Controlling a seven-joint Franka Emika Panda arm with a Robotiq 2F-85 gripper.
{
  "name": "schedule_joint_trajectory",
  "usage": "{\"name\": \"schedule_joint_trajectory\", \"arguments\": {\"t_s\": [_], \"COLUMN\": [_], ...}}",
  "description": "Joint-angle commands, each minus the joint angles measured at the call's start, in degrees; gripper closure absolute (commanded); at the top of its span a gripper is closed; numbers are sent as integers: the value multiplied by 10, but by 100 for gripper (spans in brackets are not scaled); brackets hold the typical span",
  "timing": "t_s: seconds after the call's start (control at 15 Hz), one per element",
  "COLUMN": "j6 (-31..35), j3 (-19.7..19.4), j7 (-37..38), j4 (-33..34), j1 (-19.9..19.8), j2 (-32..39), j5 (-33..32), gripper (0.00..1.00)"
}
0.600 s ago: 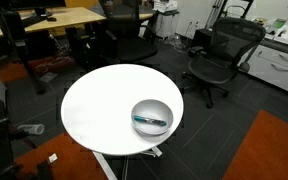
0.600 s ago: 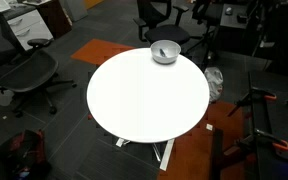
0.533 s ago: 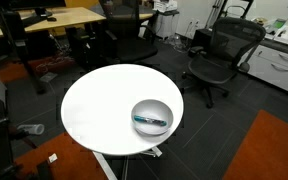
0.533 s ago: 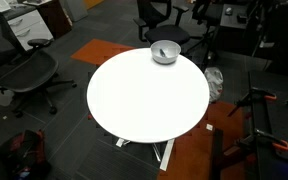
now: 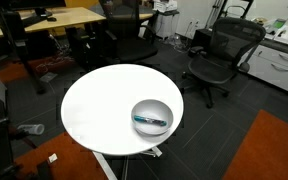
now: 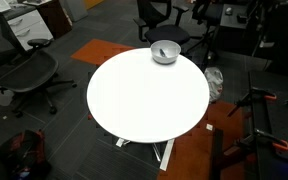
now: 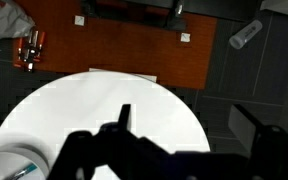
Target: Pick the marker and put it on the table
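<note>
The marker (image 5: 151,119), dark with teal, lies inside the round silver-grey bowl (image 5: 151,108) near the edge of the round white table (image 5: 94,110). In an exterior view the bowl (image 6: 164,51) stands at the table's (image 6: 144,100) far edge. In the wrist view the bowl (image 7: 6,166) is at the bottom left corner, with a bit of the teal marker (image 7: 22,172) showing. My gripper (image 7: 189,125) hangs high above the table (image 7: 84,110), open and empty, off to one side of the bowl. The arm shows at the upper left of the first exterior view.
Black office chairs (image 5: 219,55) (image 6: 19,70) stand around the table. Wooden desks (image 5: 59,18) are behind it. An orange rug (image 7: 134,45) lies on the dark floor, with a plastic bottle (image 7: 246,35) beside it.
</note>
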Motion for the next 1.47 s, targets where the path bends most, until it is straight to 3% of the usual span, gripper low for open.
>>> {"name": "schedule_joint_trajectory", "arguments": {"t_s": [0.0, 0.47, 0.8, 1.07, 1.4], "j6": [37, 263, 381, 422, 386], "j3": [6, -6, -26, -53, -112], "j7": [14, 103, 211, 347, 512], "j4": [21, 84, 133, 178, 255], "j1": [-14, -83, -142, -158, -125], "j2": [17, 103, 204, 289, 388], "j5": [-2, -61, -106, -162, -188], "gripper": [0, 0, 0, 0, 0]}}
